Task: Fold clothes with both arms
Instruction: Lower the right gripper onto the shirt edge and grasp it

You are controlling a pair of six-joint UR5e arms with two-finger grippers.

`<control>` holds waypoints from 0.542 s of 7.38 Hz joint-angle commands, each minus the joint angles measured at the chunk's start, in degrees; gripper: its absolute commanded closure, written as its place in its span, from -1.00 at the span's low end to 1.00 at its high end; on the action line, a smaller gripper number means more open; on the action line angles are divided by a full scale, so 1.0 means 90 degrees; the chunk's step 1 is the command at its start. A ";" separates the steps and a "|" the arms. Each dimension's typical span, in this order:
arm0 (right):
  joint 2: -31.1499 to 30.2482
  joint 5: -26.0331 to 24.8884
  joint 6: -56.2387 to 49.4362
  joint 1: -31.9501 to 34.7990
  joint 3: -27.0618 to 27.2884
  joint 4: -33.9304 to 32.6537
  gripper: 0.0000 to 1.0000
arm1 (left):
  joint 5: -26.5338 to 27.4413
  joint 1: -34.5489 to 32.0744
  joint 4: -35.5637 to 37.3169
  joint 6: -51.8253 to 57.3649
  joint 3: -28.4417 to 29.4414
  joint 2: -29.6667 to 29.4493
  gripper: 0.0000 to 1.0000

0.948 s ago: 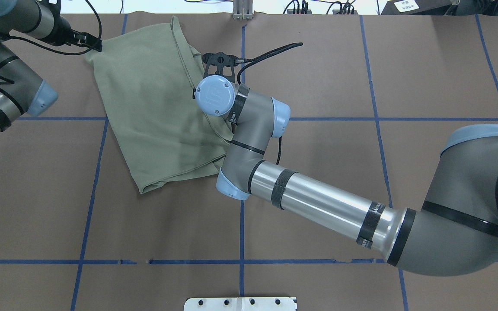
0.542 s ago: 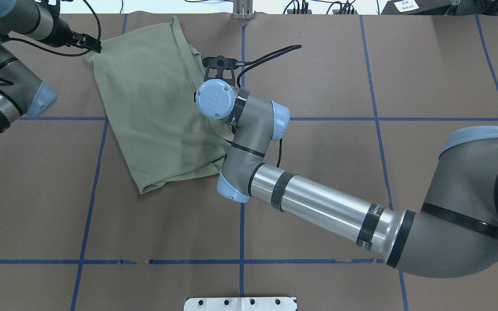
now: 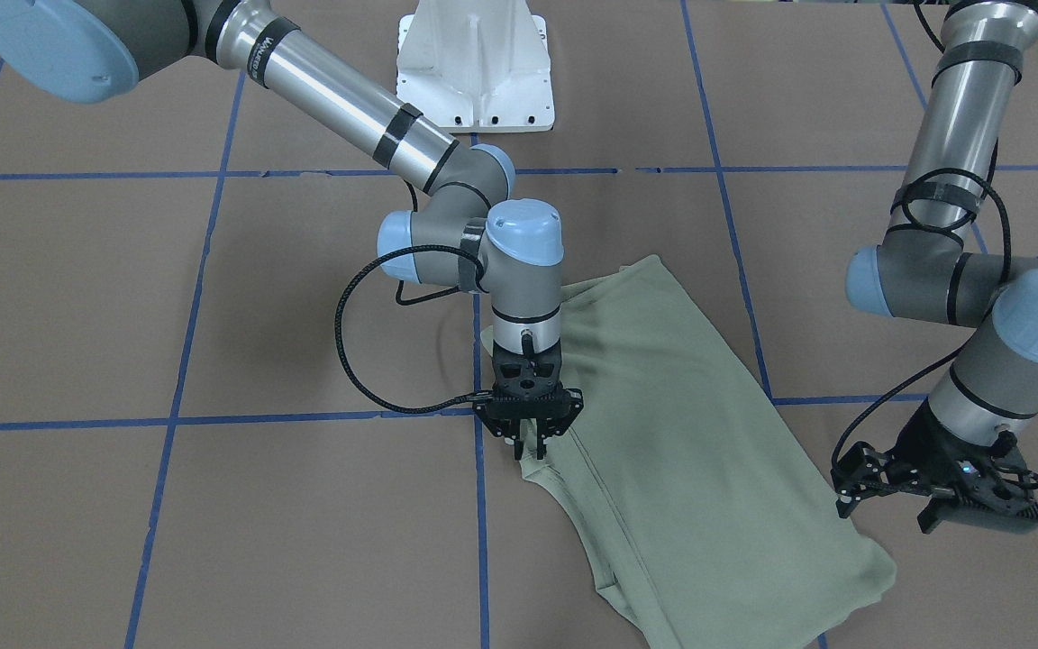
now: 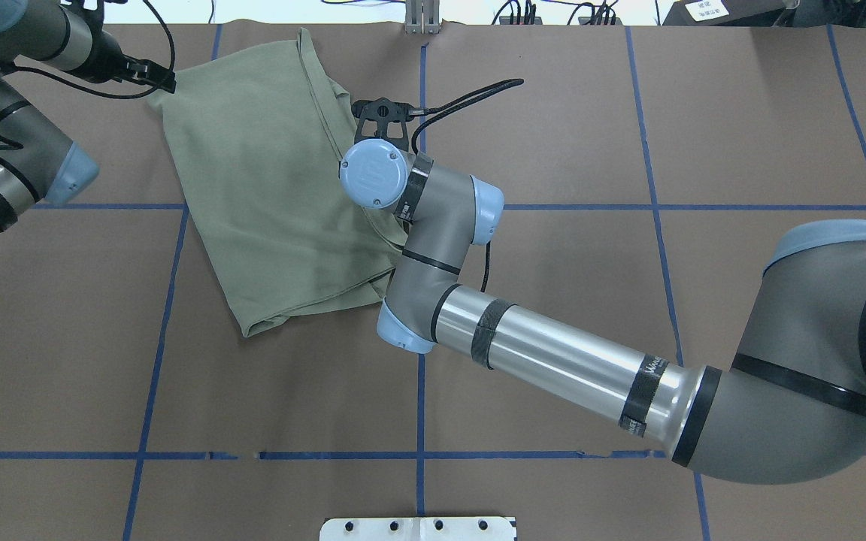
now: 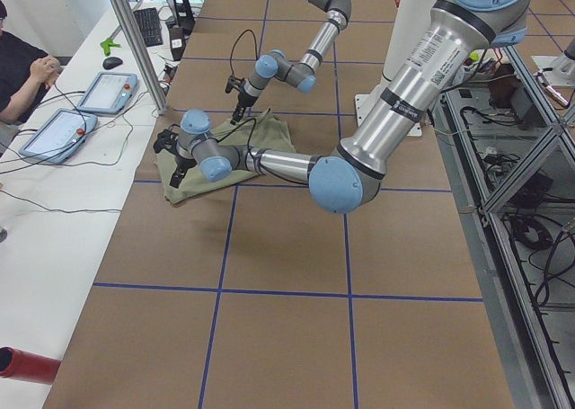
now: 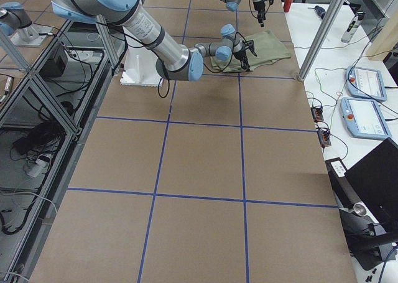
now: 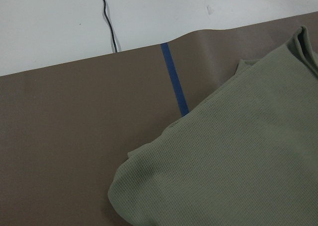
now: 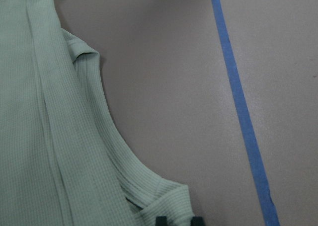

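The pale green shirt [image 3: 690,433] [image 4: 267,188] lies folded flat at the far left of the brown table, with its ribbed neckline [image 8: 124,161] on the side toward the table's middle. My right gripper [image 3: 530,448] [image 8: 179,219] slants down at that neckline edge. Its fingertips are close together with a small tab of fabric between them. My left gripper [image 3: 888,509] [image 4: 165,80] hangs open beside the shirt's far left corner [image 7: 129,186], apart from the cloth. None of its fingers show in the left wrist view.
The white base pedestal [image 3: 474,63] stands at the robot's side. Blue tape lines [image 4: 419,376] cross the brown table cover. The table's far edge [image 7: 139,49] runs just beyond the shirt, with cables on a white surface behind. A seated person [image 5: 22,67] is at a side bench.
The right wrist has barely moved over the neckline. The left arm has barely moved and the shirt lies as before.
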 commanded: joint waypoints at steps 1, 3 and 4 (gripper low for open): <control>0.0021 0.0008 0.0000 0.0009 0.0009 0.0000 1.00 | 0.0000 0.0000 0.0000 -0.0006 0.0000 0.0000 -1.00; -0.0037 0.0027 -0.0010 0.0029 0.0329 -0.0019 1.00 | 0.0000 0.0000 -0.0039 -0.0006 -0.0010 0.0010 -1.00; -0.0424 0.0018 0.0000 -0.0058 0.0950 -0.0058 1.00 | 0.0000 0.0000 -0.0039 -0.0006 -0.0010 0.0020 -1.00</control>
